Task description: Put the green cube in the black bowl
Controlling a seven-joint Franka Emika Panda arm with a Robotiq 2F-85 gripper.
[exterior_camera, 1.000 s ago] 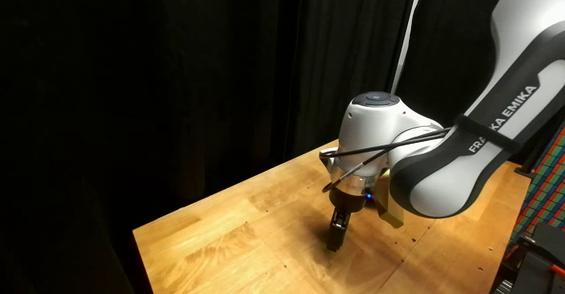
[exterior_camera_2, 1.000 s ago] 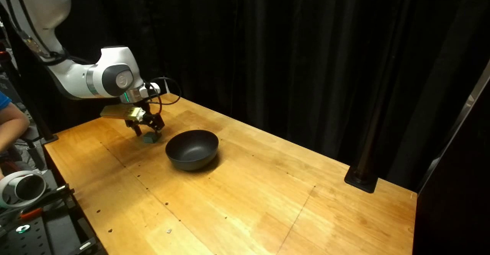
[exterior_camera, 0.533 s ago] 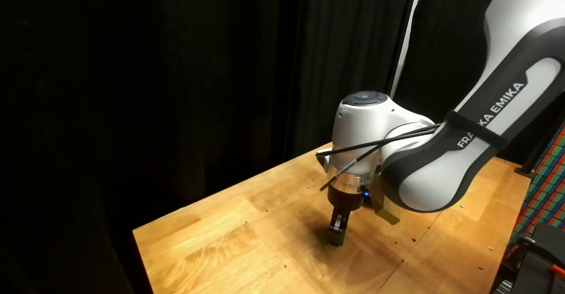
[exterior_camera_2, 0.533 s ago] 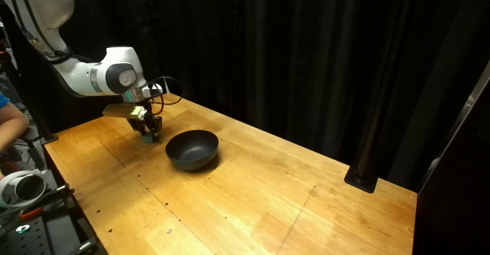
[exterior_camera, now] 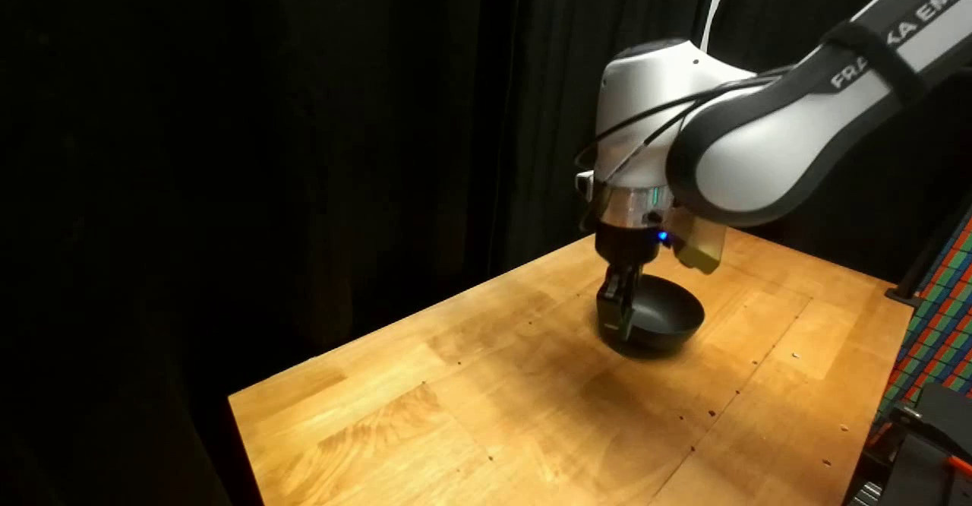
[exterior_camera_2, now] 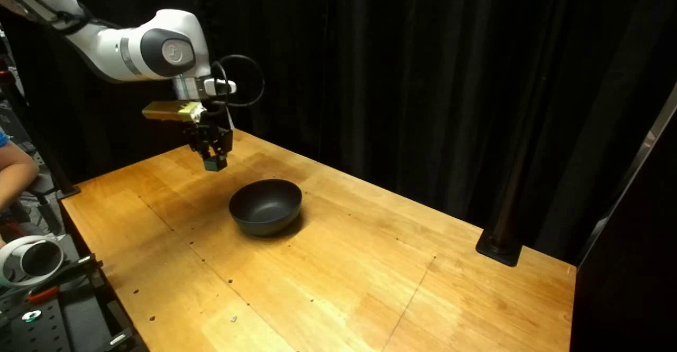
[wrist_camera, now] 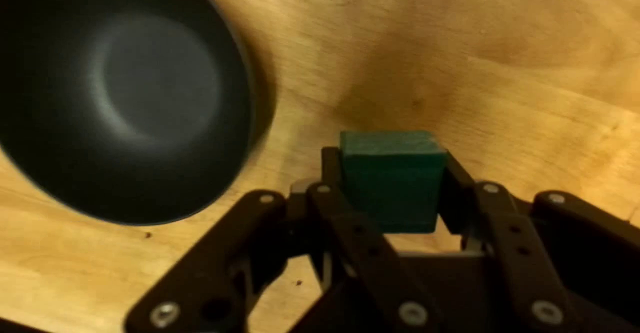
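Cube (wrist_camera: pixel 392 188) between fingers (wrist_camera: pixel 456 188) of “KA EMIK” arm (exterior_camera: pixel 790 141)

Black curtains (exterior_camera_2: pixel 412 103) behind a lit wooden table (exterior_camera_2: pixel 359 272).

I read the tabletop (exterior_camera_2: pixel 359 257) as grained wood with a light sheen. The bowl (wrist_camera: pixel 160 80) shows a smooth, satin inner wall. The cube (wrist_camera: pixel 392 185) looks matt, with one slightly rough face. The fingers (wrist_camera: pixel 456 193) have a dull finish and bright metal screws (wrist_camera: pixel 164 314). The arm (exterior_camera: pixel 759 160) looks smooth, glossy and plastic, its collar (exterior_camera: pixel 629 206) shiny metal. I take the curtain (exterior_camera_2: pixel 402 88) for matt cloth.
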